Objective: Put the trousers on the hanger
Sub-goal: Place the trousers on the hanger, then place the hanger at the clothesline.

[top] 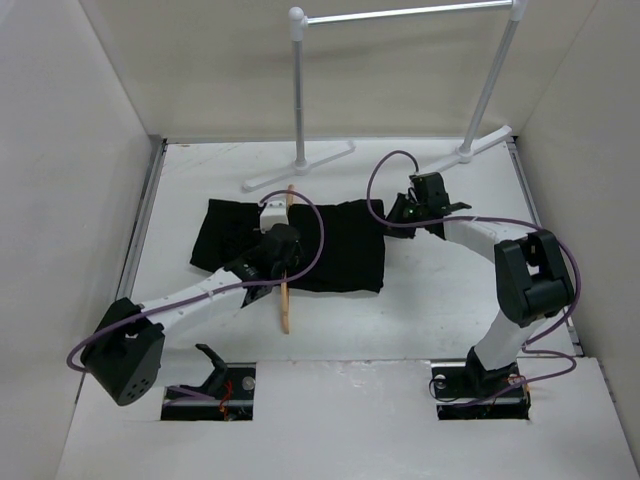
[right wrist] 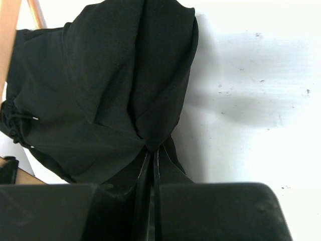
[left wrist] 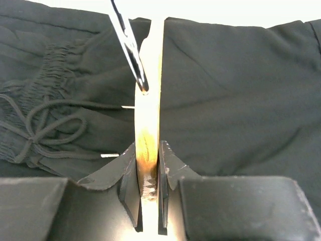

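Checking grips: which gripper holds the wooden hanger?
The left gripper, shut on the tan hanger; the right gripper pinches the black trousers instead.

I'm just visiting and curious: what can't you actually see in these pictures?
- Top view: the left pincer covers the middle of the hanger.
- Left wrist view: the hanger's near end is cut off at the bottom edge.
- Right wrist view: the trousers bunch over the tips of the right pincer.

A: Left arm?
B: Stretched low and forward over the surface, left hand clamped on the hanger.
A: Right arm?
B: Elbow raised, forearm angled back-left, right hand pinched tight on the trousers.
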You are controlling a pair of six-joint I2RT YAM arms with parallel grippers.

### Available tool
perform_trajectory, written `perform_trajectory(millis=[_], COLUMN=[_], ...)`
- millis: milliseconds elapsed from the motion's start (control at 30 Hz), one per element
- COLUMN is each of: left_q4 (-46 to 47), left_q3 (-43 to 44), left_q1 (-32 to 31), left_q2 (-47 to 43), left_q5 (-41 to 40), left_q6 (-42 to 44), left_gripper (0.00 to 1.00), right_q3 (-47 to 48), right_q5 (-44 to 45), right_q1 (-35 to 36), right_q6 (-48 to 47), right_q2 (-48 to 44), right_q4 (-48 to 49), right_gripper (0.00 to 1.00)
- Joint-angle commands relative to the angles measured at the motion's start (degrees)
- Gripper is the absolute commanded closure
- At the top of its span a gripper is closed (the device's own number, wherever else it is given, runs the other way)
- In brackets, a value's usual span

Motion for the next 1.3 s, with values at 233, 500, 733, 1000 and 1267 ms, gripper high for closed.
perform_trajectory(millis=[233, 500, 733, 1000, 1267], left_q4=[0.2, -2.1, -2.0, -5.2, -6.7], left_q3=[8.0, 11.2, 13.7, 17.5, 17.5], left_q1=[-2.1, -5.7, -7.2, -7.8, -9.1], left_q2=[-2.2, -4.5, -2.8, -3.3, -3.9], left_q5=[-4.0, -6.4, -6.2, -5.9, -6.5], left_q6=[0.9, -0.5, -2.3, -4.7, -7.6], left_gripper=[0.98, 0.99, 0.99, 1.00, 1.00], right_q3=[0.1, -10.0, -9.7, -9.5, -11.2], right_q5=[4.6, 5.8, 5.5, 10.4, 12.7], right_q1=[-0.3, 8.5, 35.4, 38.6, 39.6], right_q6=[-0.5, -0.5, 0.4, 4.2, 7.4], right_q2=[-4.9, -28.7, -27.2, -19.6, -15.6], right_q4=[0.4, 1.6, 13.6, 25.5, 30.7], right_gripper=[0.49, 0.42, 0.45, 0.34, 0.41])
